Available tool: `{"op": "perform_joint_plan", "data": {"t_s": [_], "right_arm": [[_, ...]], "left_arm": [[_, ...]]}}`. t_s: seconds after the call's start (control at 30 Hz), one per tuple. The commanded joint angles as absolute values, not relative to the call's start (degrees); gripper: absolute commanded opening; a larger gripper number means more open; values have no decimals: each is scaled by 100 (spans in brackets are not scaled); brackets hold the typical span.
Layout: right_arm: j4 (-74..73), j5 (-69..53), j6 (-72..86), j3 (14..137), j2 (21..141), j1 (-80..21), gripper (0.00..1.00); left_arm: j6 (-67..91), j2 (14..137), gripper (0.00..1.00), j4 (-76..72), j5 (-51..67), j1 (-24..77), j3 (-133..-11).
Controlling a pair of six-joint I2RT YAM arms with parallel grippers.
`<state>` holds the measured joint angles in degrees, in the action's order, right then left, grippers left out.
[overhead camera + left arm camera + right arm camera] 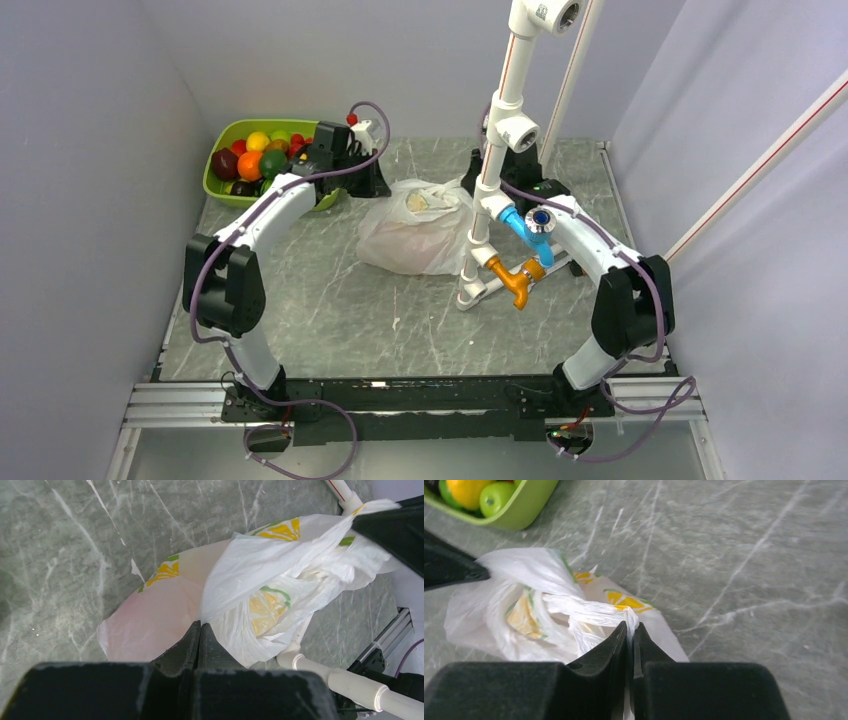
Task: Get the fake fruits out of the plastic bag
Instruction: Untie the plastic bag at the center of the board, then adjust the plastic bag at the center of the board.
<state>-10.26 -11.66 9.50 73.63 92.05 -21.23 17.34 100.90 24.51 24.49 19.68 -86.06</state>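
The plastic bag (415, 240) lies crumpled mid-table, translucent white with yellow lemon slices and green leaves. It also shows in the left wrist view (260, 575) and the right wrist view (524, 615). My left gripper (382, 192) is shut on the bag's left edge (200, 624). My right gripper (468, 188) is shut on a twisted strip of the bag's right side (630, 626). The bag's top is stretched between the two grippers. The fake fruits are hidden inside; only a pinkish tint shows through the plastic.
A lime-green tray (222, 186) of mixed fruit stands at the back left, close behind the left gripper, and shows in the right wrist view (519, 511). A white pipe stand (490, 200) with blue and orange fittings rises just right of the bag.
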Motion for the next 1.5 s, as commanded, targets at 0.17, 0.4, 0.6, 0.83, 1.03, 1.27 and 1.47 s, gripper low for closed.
{"op": "perform_joint_plan", "data": {"t_s": [0.17,0.4,0.6,0.83,1.03,1.27,1.47], "right_arm": [[370,-1680,2653,6407,8375,-731,0],[914,-2516,3151,6210,8399,-435,0],[1807,-3841,3287,6069,8633,-576,0],[1519,-3976,2727,6226,8543,-928,0],[1807,-4211,2862,6033,8414,-981,0],[1617,-3943,2573,5849,8030,-1054,0],[1405,-3763,2366,5787,7868,-1054,0]], "left_arm": [[2190,9459,0,1971,2316,1521,-8293],[2742,9556,0,1346,3414,1115,-8015],[2756,9430,2,712,4246,1107,-7789],[1407,8731,55,1579,2660,1428,-7950],[281,8226,78,1484,915,2299,-7682],[948,9108,90,1633,144,2538,-8836],[671,10637,99,1766,-828,3031,-10462]]}}
